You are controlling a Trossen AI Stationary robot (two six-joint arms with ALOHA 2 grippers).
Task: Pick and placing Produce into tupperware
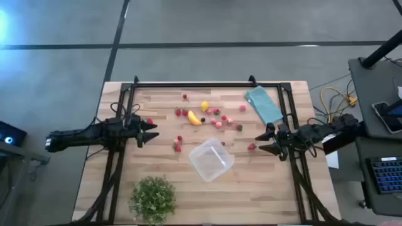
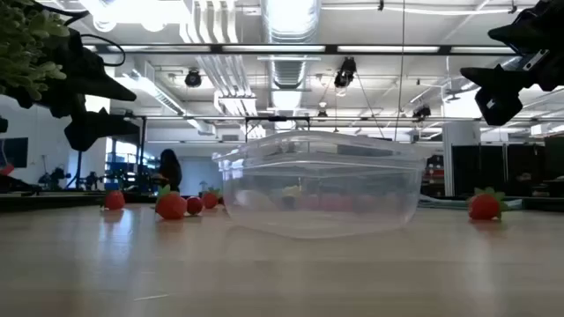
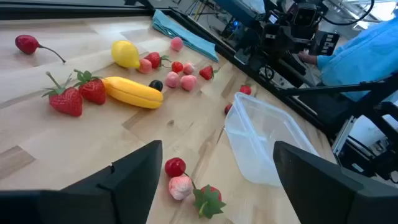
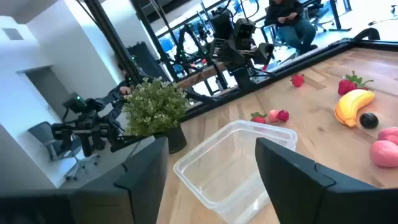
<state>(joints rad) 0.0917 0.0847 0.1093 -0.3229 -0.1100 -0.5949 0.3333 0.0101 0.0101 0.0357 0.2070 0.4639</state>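
Left gripper (image 1: 152,130) open above table; right gripper (image 1: 266,142) open, both empty.
Berries (image 3: 180,186) look light, small, roll-prone: pinch across the body; tupperware (image 1: 211,159) empty.

1. The table (image 1: 264,182) is pale wooden butcher-block, its strips showing grain under a smooth satin finish.
2. The tupperware (image 1: 211,159) at the table's middle is thin, clear, glossy plastic, slightly cloudy on the walls.
3. The banana (image 3: 132,92) beyond the tupperware looks like smooth, shiny moulded plastic, as does the lemon (image 3: 125,53) beside it.
4. The strawberries (image 3: 79,94) next to the banana have a dimpled, semi-gloss skin.
5. The teal cloth (image 1: 264,104) beyond the tupperware is soft, matt fabric.
6. The potted plant (image 1: 152,199) near the tupperware is bushy and rough-textured.
7. The left gripper (image 3: 217,180) fingers (image 3: 124,180) are matt black plastic.
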